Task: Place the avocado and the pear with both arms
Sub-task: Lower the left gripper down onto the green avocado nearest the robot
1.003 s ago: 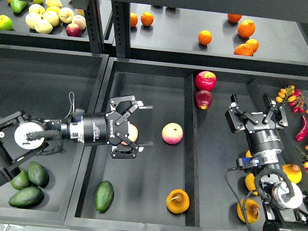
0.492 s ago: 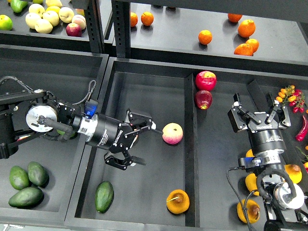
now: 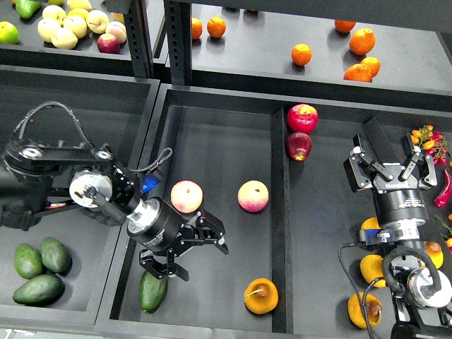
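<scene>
The avocado (image 3: pixel 150 291) lies at the front left of the middle tray (image 3: pixel 212 134), dark green, its upper end partly hidden by my left gripper. My left gripper (image 3: pixel 200 260) is open and empty, just above and to the right of the avocado. The pear (image 3: pixel 260 295), golden orange with a brown stem, lies at the front of the same tray, to the right of that gripper. My right gripper (image 3: pixel 390 146) is open and empty over the right tray, well away from both fruits.
Two pink-yellow apples (image 3: pixel 186 195) (image 3: pixel 253 195) lie mid-tray. Two red apples (image 3: pixel 301 118) sit by the divider (image 3: pixel 280 212). Three more avocados (image 3: pixel 39 268) lie in the left tray. Orange-yellow fruits (image 3: pixel 373 268) lie under my right arm. Oranges (image 3: pixel 361 42) and apples sit on the back shelf.
My left gripper has swung from the left pink-yellow apple toward the front, down to the avocado, leaving that apple uncovered. My right gripper has shifted slightly right.
</scene>
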Tool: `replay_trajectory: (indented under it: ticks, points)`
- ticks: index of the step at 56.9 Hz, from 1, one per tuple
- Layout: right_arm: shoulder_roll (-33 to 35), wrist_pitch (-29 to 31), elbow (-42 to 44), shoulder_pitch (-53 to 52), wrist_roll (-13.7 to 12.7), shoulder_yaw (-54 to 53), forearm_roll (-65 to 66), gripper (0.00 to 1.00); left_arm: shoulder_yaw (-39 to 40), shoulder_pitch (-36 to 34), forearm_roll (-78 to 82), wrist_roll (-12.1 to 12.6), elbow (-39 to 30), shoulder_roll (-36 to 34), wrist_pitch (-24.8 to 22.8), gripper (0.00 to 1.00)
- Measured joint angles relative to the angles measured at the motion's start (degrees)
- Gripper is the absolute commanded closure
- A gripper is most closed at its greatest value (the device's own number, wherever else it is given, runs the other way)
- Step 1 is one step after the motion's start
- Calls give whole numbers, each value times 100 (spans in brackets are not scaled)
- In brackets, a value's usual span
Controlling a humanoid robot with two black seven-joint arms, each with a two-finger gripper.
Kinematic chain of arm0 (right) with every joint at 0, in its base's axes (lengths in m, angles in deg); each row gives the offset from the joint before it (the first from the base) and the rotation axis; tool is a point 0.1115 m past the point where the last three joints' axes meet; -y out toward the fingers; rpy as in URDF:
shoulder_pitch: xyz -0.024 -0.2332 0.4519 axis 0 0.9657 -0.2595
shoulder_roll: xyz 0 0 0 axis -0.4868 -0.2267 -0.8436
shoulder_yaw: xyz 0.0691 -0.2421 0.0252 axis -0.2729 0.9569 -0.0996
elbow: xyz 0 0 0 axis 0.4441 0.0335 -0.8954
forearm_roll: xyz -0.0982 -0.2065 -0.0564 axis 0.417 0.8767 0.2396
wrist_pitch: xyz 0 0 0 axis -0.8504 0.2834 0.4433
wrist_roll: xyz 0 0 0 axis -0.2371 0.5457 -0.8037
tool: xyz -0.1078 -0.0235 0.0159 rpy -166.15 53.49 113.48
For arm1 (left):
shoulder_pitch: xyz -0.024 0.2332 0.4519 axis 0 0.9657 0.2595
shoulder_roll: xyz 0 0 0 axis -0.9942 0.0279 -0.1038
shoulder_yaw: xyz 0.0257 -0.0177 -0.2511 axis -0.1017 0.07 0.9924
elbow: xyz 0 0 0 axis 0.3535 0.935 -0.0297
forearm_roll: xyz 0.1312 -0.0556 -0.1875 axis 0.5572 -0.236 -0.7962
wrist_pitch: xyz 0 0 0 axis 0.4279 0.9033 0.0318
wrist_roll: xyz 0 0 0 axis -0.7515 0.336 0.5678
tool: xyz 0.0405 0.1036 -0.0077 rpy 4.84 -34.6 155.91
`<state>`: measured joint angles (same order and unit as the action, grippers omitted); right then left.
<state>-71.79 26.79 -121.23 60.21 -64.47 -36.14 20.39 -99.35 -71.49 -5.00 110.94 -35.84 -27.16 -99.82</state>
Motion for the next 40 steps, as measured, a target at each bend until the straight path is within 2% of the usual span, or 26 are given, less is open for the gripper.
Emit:
replay_trajectory:
  ticks: [19,40]
  points:
    - [0,2,0,22,-2,-29,-7,0,-932,-271,-37,0,296,621,0,1]
    - [0,7,0,25,-2,-28,-7,0,-1210,-234,4,0,770,811,0,1]
